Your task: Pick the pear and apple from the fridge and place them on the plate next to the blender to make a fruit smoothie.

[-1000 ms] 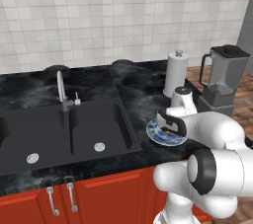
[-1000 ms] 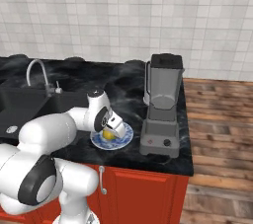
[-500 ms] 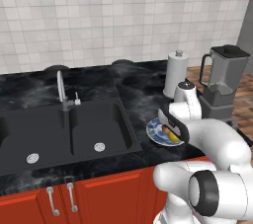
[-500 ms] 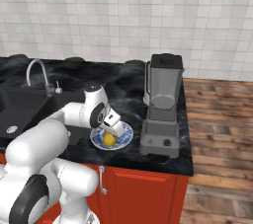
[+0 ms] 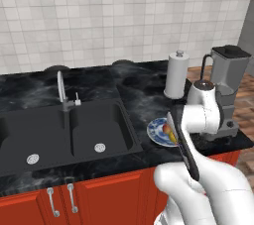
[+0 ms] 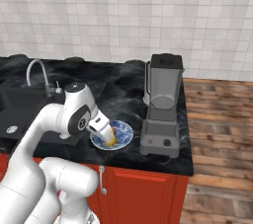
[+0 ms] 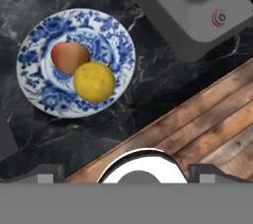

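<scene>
the gripper (image 6: 109,134) had lifted off the plate (image 7: 34,94) since a second before, letting go of the pear (image 7: 94,81); whether its fingers were wide or narrow i could not tell. plain yellow, it touched the red-orange apple (image 7: 69,56) on the blue-and-white plate beside the blender (image 6: 161,107). the task looked done.

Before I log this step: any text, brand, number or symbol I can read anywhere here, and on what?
No readable words, brands or numbers.
Blender: one round red-ringed button with a power-type symbol on its base, too small to read for sure.
Plate: blue pattern only, no lettering; the apple and pear are unmarked.
Paper-towel roll: plain.
</scene>
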